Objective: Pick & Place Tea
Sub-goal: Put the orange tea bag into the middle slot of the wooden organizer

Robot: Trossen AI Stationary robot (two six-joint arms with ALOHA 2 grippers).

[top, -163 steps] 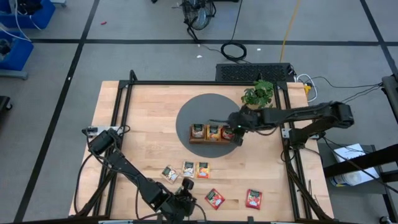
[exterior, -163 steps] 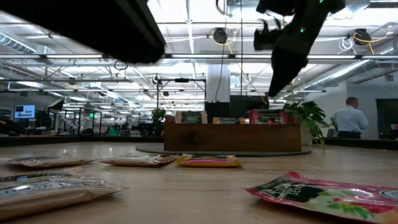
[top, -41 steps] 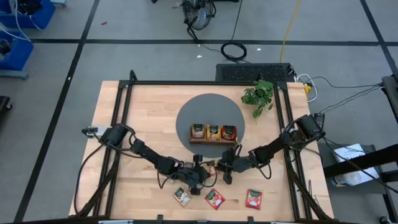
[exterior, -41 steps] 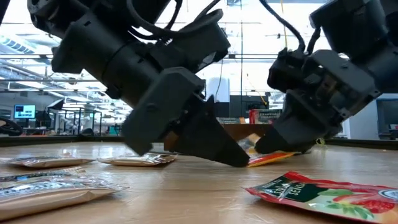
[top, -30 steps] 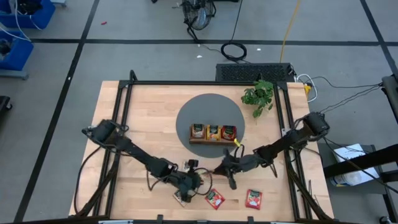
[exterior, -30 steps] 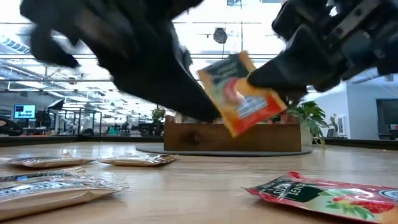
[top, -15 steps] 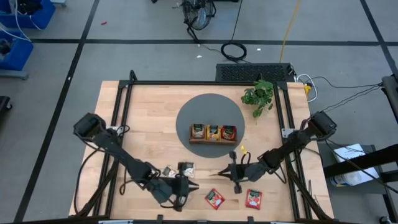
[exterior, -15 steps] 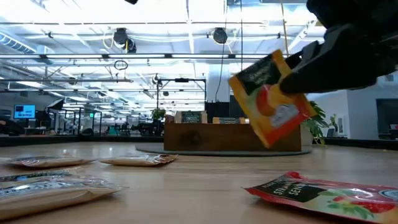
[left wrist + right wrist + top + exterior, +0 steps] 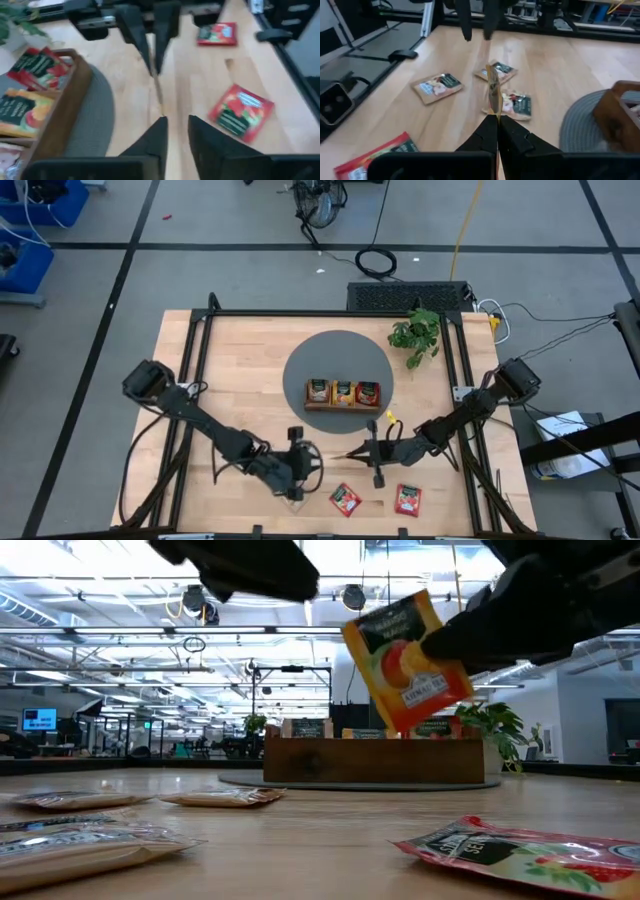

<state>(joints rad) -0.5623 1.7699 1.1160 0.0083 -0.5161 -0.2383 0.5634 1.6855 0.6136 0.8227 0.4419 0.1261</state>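
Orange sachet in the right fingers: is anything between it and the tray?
Nothing visible. The right gripper holds the orange sachet up off the table; only bare wood and grey mat lie before the tray.

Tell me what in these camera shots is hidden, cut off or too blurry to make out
- Wooden tray, low view: the held orange tea sachet covers part of what stands in it.
- Red sachet, low view: cut off by the picture's right edge.
- Right gripper, right wrist view: shut on the orange sachet, seen edge-on, so its print cannot be read.
- Left gripper, left wrist view: blurred, nothing visible between the fingers.
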